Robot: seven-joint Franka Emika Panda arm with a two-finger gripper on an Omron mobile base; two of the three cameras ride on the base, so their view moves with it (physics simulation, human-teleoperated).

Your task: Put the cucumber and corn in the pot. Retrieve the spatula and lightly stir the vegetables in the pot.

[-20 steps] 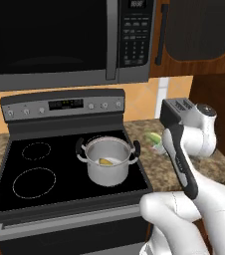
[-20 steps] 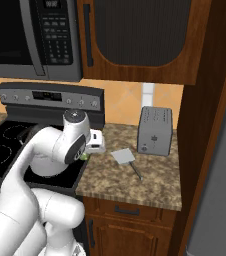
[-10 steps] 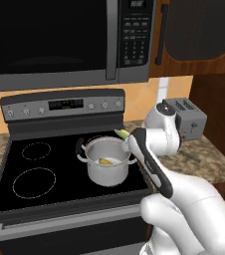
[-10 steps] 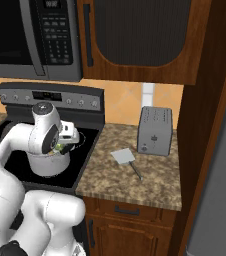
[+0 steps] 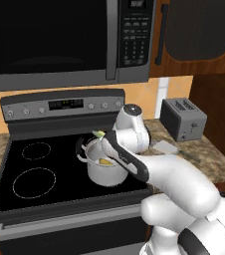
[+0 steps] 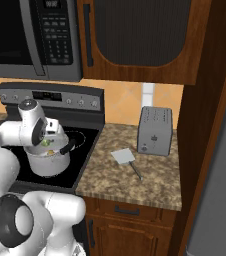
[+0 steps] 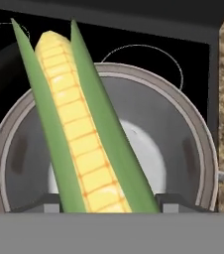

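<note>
Yellow corn (image 7: 79, 134) gripped between part-open fingers (image 7: 176, 202), above steel pot (image 7: 193, 149)

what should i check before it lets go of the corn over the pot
1. End effector holding the corn: ok, the cob with its green husk leaves rises from between the finger tips in the hand view.
2. Corn over the pot: ok, the hand view looks down past the cob into the pot's mouth.
3. Pot on the stove: ok, it sits on the black cooktop.
4. Something already in the pot: ok, a yellowish piece lies inside in the left base view; whether it is the cucumber, cannot tell.
5. Spatula ready for later: ok, it lies on the counter beside the toaster.
</note>
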